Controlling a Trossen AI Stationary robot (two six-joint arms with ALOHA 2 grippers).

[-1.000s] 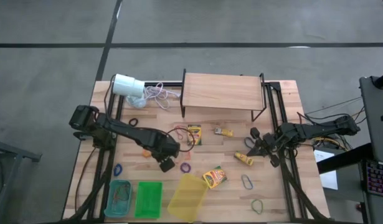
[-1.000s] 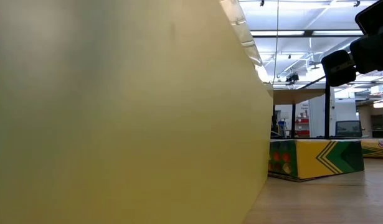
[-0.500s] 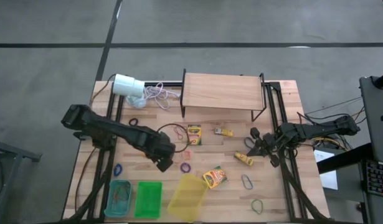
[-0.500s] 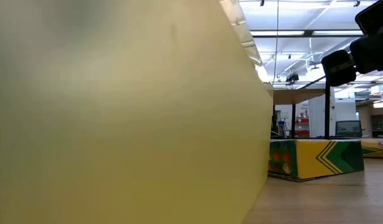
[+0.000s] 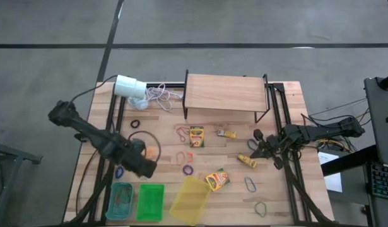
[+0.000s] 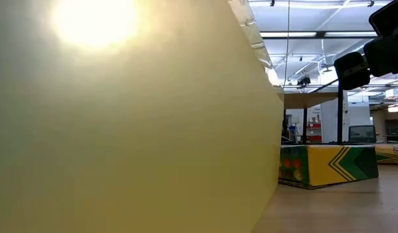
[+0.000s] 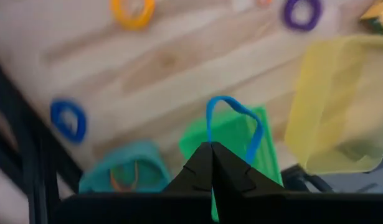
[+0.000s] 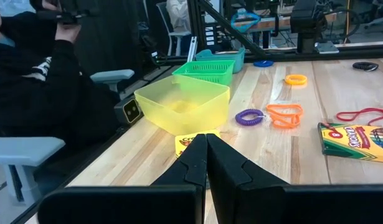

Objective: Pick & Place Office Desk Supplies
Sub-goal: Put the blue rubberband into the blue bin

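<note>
My left gripper (image 5: 146,169) is shut on a blue rubber-band loop (image 7: 231,121) and hangs over the table just beyond the green basket (image 5: 151,202). My right gripper (image 5: 260,149) is shut and hovers above the table by a yellow packet (image 5: 247,161); the low view shows the right gripper (image 6: 364,61) raised. Crayon boxes (image 5: 197,135) (image 5: 217,180) lie flat on the wood. Loose loops lie around: orange (image 5: 152,152), purple (image 5: 188,169), blue (image 5: 120,171). My left gripper pinches the blue loop between its two fingertips at one end of the loop (image 7: 209,134). The fingers come from above, slanting down. The rest of the loop stands out past the fingertips, lifted clear of the table, in front of the green basket (image 7: 266,149).
A teal basket (image 5: 122,200), the green basket and a yellow bin (image 5: 190,200) line the near edge. A wooden shelf (image 5: 225,93) stands at the far side, with a white cylinder (image 5: 129,86) and its cord beside it. The yellow bin's wall (image 6: 121,129) blocks most of the low view.
My left gripper has travelled from the table's middle toward the left, ending beyond the green and teal baskets. The right arm has kept still.
</note>
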